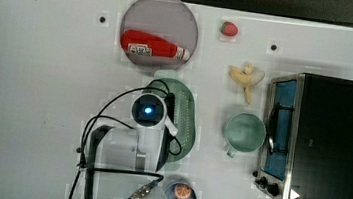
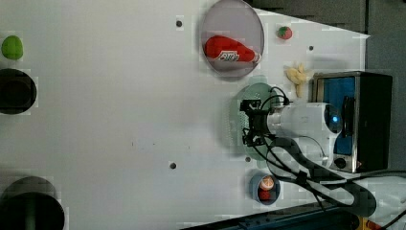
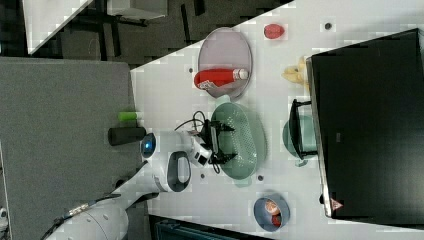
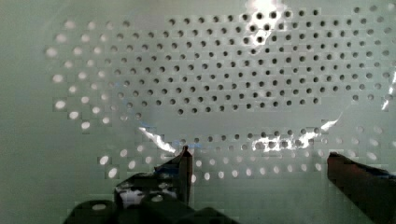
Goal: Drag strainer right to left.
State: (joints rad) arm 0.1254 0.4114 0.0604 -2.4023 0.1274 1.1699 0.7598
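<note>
Top view looks straight down; left and right views look obliquely; all share the strainer (image 1: 185, 115). Wrist view sits close above its holes.

In the top view, the strainer (image 1: 186, 118) is set mid-table (image 1: 40, 89), below the plate (image 1: 161, 17) carrying the ketchup bottle (image 1: 153, 45). The cup (image 1: 244, 132) is placed at the top view's right of it, beside the toaster oven (image 1: 328, 142).
</note>
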